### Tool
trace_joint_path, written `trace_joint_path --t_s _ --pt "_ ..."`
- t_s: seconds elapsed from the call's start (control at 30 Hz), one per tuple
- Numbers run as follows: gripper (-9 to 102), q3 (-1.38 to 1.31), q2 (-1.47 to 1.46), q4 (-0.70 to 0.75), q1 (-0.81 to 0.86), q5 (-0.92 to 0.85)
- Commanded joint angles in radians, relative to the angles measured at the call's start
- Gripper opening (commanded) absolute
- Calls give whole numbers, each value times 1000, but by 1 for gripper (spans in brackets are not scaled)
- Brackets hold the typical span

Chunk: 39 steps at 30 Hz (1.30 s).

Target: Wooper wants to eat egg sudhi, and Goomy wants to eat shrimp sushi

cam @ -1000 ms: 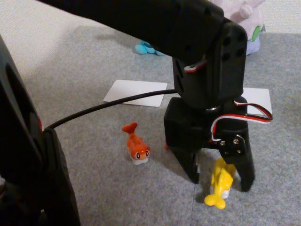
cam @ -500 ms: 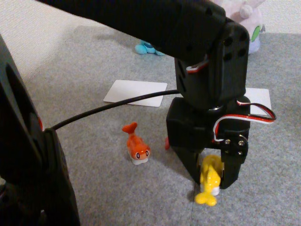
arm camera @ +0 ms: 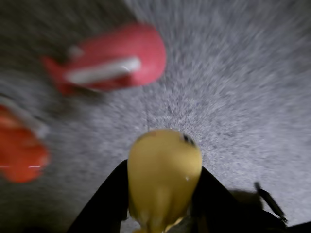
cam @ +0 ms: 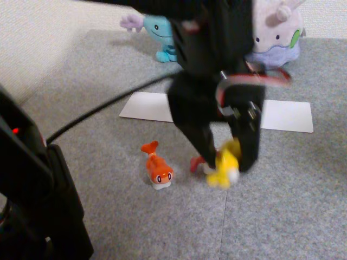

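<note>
Whereas half second earlier hand (cam: 226, 162) gripped egg sudhi (cam: 224, 165) low beside shrimp sushi (cam: 157, 167), now hand holds it clamped, lifted off grey mat (cam: 293, 184), swung up-left toward Wooper (cam: 160, 33). Grasp judged secure; carry to Wooper under way.

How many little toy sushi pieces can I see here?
3: the yellow egg sudhi held in the tool, the orange shrimp sushi on the carpet, and a red piece partly hidden behind the tool.
</note>
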Motion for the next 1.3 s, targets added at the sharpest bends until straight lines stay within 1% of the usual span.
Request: trace_joint_path --t_s 0.0,0.2,0.3,0.4,0.6,0.8,1.03,1.27 --pt "9 -29 130 54 -84 71" --pt "9 -29 279 149 -284 233" --pt "9 -31 308 143 -396 334" --pt "9 -38 308 127 -499 390" --pt "9 -196 287 150 -604 489" --pt "9 -376 60 161 -664 566" --pt "9 -525 -255 69 -693 591" --pt "9 -588 -457 2 -683 577"
